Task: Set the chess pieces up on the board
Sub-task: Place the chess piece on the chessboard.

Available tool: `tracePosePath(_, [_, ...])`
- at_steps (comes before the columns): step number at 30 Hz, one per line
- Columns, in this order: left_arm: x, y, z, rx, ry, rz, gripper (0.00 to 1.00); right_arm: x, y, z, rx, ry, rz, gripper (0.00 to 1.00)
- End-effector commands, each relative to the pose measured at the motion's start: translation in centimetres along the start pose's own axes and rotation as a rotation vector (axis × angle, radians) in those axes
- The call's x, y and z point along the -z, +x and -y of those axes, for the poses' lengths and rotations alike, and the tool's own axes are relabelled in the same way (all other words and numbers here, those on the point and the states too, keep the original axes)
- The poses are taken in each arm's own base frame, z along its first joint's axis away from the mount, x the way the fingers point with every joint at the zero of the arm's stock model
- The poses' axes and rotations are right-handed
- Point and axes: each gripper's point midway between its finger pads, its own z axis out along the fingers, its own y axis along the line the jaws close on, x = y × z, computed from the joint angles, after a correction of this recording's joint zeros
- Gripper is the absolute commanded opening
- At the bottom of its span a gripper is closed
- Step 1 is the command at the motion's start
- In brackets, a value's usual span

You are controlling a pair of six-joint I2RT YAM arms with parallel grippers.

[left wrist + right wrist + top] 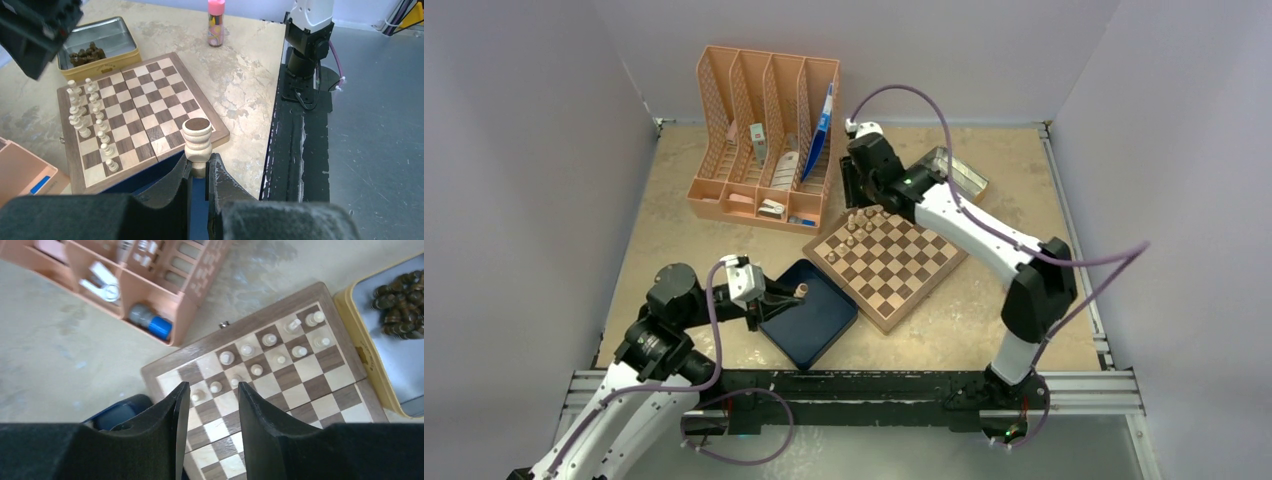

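- Two rows of pale chess pieces (856, 228), overhead view: they stand along the far-left edge of the chessboard (894, 270), which lies cornerwise at mid-table.
- Overhead, left gripper (789, 295): it reaches over the dark blue tray (814, 330), which sits just beside the board's near-left side. I see the held piece (801, 291) at its tip.
- Overhead, right gripper (854, 195): it points down over the board's far corner, next to the rows. I cannot judge its jaws from here.
- Overhead, other stock: a peach desk organiser (764, 130) lies beyond the board to the left, and a metal tin (959, 172) lies beyond it to the right.
- Left wrist view: the fingers (177, 182) are pressed together on the narrow end of the held piece (196, 140), whose dark round end face shows. The tray is below and the board beyond.
- Left wrist view: the tin holds dark chess pieces (85, 55), and a pink-capped bottle (216, 22) stands past the board.
- Right wrist view: the fingers (165, 425) are spread with nothing between them, above the board's edge squares near the tray. The pale rows lie ahead, one piece to a square.
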Motion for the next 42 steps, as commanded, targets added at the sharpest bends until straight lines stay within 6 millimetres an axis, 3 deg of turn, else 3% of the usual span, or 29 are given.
tracePosePath(1, [-0.4, -1.1, -0.2, 0.003, 0.011, 0.021, 0.01, 3.5, -2.2, -2.3, 0.038, -0.193, 0.096, 0.43])
tracePosePath(7, [-0.8, -0.6, -0.5, 0.037, 0.009, -0.002, 0.01, 11.1, -2.0, -7.2, 0.144, -0.624, 0.261, 0.47])
tracePosePath(10, [-1.0, -0.4, -0.8, 0.046, 0.004, -0.011, 0.01, 14.1, -0.8, -8.8, 0.185, -0.787, 0.272, 0.49])
tracePosePath(15, [-1.4, 0.0, -1.1, 0.102, -0.004, -0.039, 0.01, 16.2, 2.4, -11.2, 0.251, -0.914, 0.213, 0.52])
tracePosePath(20, [-1.5, 0.1, -1.1, 0.107, 0.007, -0.064, 0.02, 18.1, 4.1, -13.6, 0.308, -0.962, 0.202, 0.53])
tracePosePath(34, [-1.8, 0.1, -1.1, 0.122, 0.026, -0.061, 0.03, 18.1, 8.6, -15.3, 0.403, -1.062, 0.074, 0.49])
tracePosePath(42, [-2.1, 0.3, -1.2, 0.130, 0.035, -0.065, 0.03, 18.5, 9.7, -15.9, 0.416, -1.119, 0.040, 0.50])
